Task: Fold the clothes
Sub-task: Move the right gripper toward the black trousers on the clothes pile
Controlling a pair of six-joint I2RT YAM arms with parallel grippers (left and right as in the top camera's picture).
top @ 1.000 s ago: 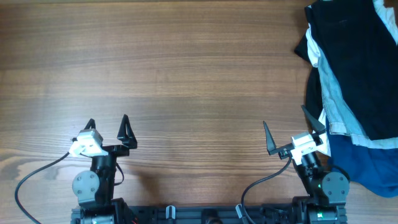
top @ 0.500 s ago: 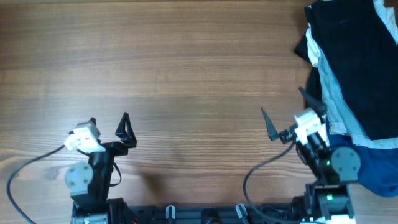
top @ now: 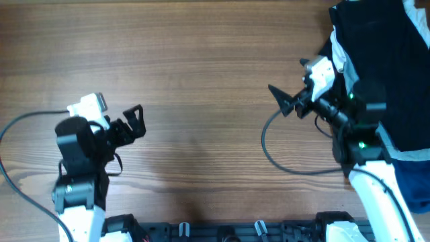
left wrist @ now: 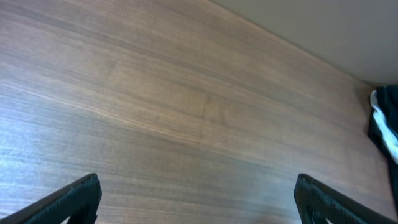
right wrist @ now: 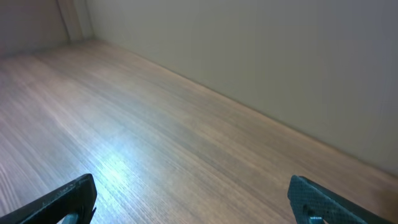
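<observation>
A pile of clothes lies at the table's right edge: a black garment (top: 383, 60) on top, a light blue and white one (top: 359, 111) under it, a dark blue one (top: 410, 181) nearest the front. An edge of the pile shows in the left wrist view (left wrist: 387, 124). My left gripper (top: 132, 121) is open and empty over bare wood at the left (left wrist: 199, 202). My right gripper (top: 285, 101) is open and empty, just left of the pile and pointing away from it over bare wood (right wrist: 193, 202).
The wooden table (top: 201, 74) stretches between the two arms. A grey wall (right wrist: 261, 56) stands behind the table's far edge in the right wrist view. Cables trail from both arms near the front edge.
Both arms have risen from their rest near the front edge. The right gripper moved toward the far side beside the pile. The left gripper swung to point right.
</observation>
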